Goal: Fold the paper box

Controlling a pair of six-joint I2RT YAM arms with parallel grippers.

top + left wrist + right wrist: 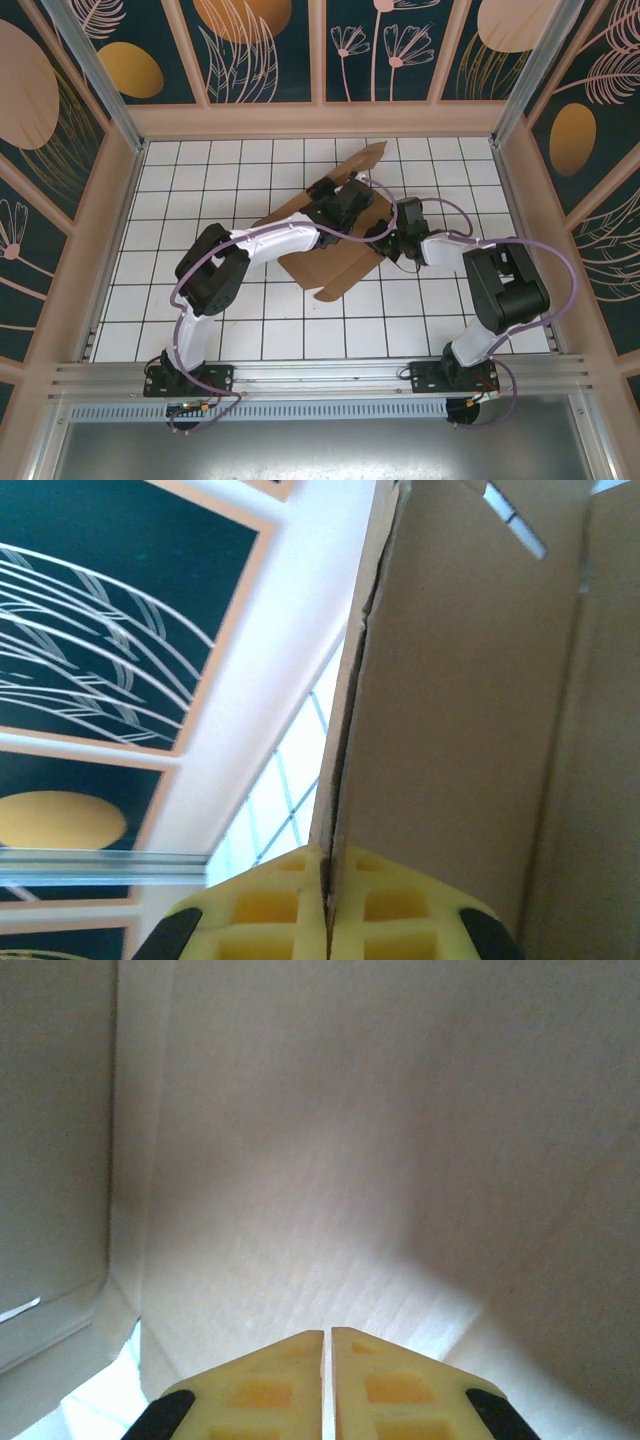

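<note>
Box (340,268) mid-bench (200,190), partly raised. Left fingers (275,910) pinching upright panel edge. Right fingers (265,1385) near-pressed together, empty, close to inner wall. Risks: pinched edge slipping free or creasing wrong if pulled askew; right push skidding box.

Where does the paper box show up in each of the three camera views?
Top external: the paper box lies mid-table under both wrists.
Left wrist: the box takes the right half, edge pinched by the left gripper.
Right wrist: broad panel above the right gripper.
Shared landmark: the white tiled table, top external and left wrist.
</note>
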